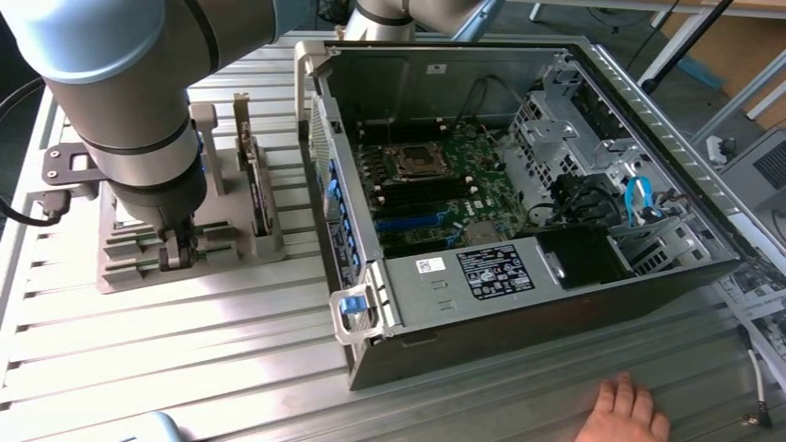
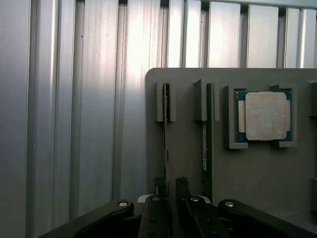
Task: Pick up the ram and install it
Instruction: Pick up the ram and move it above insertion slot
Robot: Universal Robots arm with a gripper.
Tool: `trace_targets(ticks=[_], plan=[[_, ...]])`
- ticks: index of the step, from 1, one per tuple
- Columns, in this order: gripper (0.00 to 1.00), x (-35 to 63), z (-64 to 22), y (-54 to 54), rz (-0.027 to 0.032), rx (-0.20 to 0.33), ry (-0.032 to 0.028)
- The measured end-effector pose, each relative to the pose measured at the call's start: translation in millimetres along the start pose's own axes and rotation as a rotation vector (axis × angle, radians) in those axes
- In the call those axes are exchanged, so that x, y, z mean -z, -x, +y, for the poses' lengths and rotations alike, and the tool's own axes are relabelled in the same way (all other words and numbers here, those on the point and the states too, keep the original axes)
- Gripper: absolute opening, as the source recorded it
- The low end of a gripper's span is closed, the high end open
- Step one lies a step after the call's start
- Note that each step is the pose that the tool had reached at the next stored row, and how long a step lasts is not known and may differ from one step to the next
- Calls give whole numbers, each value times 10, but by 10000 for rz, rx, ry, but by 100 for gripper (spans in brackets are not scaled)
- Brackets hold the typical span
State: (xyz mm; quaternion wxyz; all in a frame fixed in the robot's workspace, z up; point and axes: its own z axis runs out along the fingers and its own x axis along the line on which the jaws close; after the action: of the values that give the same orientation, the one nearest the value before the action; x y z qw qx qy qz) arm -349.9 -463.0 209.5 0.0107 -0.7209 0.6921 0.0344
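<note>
A person's hand (image 1: 629,410) lies flat on the slatted metal counter (image 1: 184,350) at the near edge of the scene. It is well apart from the grey holder (image 1: 132,267), with the open computer case (image 1: 479,304) between the two. The case lies on its side just beside the holder, toward the exterior view's right. Its panel is off and its green motherboard (image 1: 443,175) is exposed.

The robot arm (image 1: 123,92) points straight down over the holder, with its gripper (image 2: 171,187) at the holder's slotted end. The fingers (image 2: 182,191) are parted and straddle the ram (image 2: 166,144), one on each side of the thin green stick. A sliver of gap shows between the stick and one finger, so nothing is clamped. The ram stands on edge in its slot in the holder, its far end seated between two grey posts.

A second, matching stick (image 2: 208,144) stands on edge in the neighbouring slot of the holder, parallel to the first and apart from it. Past that stick, a silver-topped processor chip (image 2: 262,115) lies flat in a square recess of the holder.

Farther back, on the side of the holder that faces the case, a dark expansion card (image 1: 252,189) stands upright on its edge between the holder's taller posts.
</note>
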Motion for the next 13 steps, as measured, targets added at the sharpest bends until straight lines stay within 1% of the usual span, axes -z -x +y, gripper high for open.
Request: trace_targets(ticks=[2,3,4,5,13], plan=[[21,0,0,0,0,0,0],[14,0,0,0,2,0,1],[14,0,0,0,1,0,1],[12,0,0,0,1,0,1],[12,1,0,0,-1,1,0]])
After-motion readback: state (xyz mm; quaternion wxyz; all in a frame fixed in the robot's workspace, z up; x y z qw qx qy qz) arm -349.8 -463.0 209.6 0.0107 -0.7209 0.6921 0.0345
